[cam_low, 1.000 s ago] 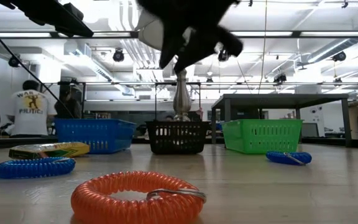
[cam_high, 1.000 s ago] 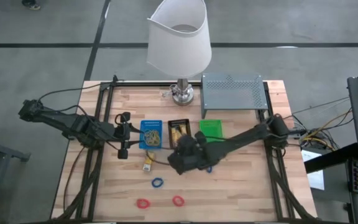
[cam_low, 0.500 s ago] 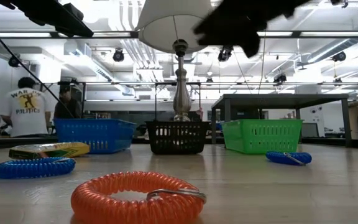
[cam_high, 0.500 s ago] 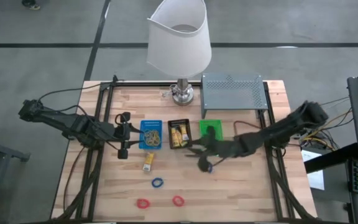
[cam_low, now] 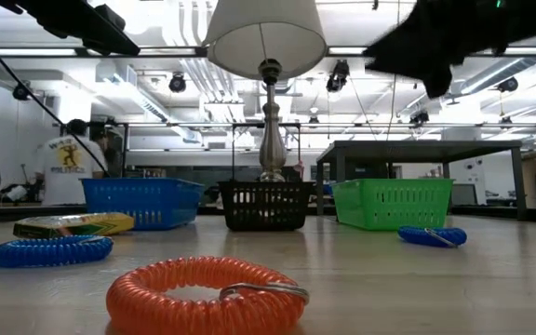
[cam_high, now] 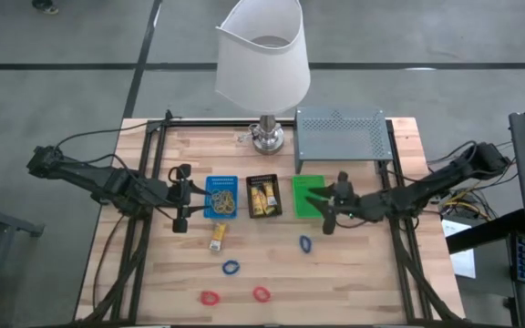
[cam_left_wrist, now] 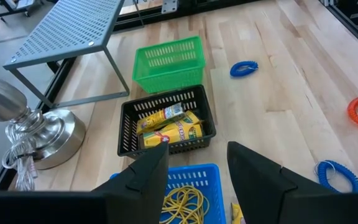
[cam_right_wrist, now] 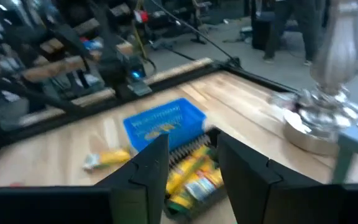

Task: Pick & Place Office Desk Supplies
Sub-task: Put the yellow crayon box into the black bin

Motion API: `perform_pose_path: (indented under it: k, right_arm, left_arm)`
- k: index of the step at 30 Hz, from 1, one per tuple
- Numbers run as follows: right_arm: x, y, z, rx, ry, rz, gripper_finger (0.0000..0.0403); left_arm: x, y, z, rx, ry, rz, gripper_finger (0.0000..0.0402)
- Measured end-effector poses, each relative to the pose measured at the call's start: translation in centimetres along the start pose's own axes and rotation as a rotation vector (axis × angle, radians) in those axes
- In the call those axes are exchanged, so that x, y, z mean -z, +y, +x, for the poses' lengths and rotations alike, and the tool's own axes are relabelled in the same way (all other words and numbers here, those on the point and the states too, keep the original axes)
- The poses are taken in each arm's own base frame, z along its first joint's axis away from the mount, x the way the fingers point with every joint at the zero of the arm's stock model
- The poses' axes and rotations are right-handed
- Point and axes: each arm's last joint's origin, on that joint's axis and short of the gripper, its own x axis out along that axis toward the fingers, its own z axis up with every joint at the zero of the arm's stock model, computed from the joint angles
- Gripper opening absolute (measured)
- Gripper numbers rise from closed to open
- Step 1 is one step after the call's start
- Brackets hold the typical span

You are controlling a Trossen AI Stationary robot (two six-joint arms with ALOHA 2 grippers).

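Three trays stand in a row at mid-table: blue (cam_high: 221,197) with tan rubber bands, black (cam_high: 262,196) with yellow packets, green (cam_high: 306,195). A yellow packet (cam_high: 217,239), two blue rings (cam_high: 304,243) (cam_high: 231,268) and two red rings (cam_high: 210,297) (cam_high: 261,294) lie loose on the wood. My left gripper (cam_high: 186,197) hovers open just left of the blue tray (cam_left_wrist: 185,193). My right gripper (cam_high: 328,202) hangs open and nearly level over the green tray's right side, with nothing between its fingers (cam_right_wrist: 154,168).
A lamp (cam_high: 264,137) with a white shade stands at the far middle. A grey perforated shelf (cam_high: 340,135) is at the far right. Black frame rails run along the table's left and right sides. A person stands in the room beyond (cam_low: 63,167).
My right gripper has drawn back from the table's middle, near the blue ring, toward the right edge. It has tipped up from pointing slantwise down to nearly level. The blue ring stays lying on the wood.
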Motion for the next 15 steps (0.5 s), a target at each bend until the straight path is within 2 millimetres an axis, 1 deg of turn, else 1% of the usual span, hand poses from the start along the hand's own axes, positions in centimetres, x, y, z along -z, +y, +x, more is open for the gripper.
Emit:
perform_pose_path:
  k: [7, 15]
  right_arm:
    - [0.51, -0.16, 0.04, 0.013, 0.027, 0.001, 0.0134]
    - [0.54, -0.2, 0.06, 0.017, 0.027, 0.0, 0.0134]
  left_arm:
    - [0.0, 0.0, 0.0, 0.0, 0.0, 0.0, 0.0168]
    - [0.0, 0.0, 0.0, 0.0, 0.0, 0.0, 0.0168]
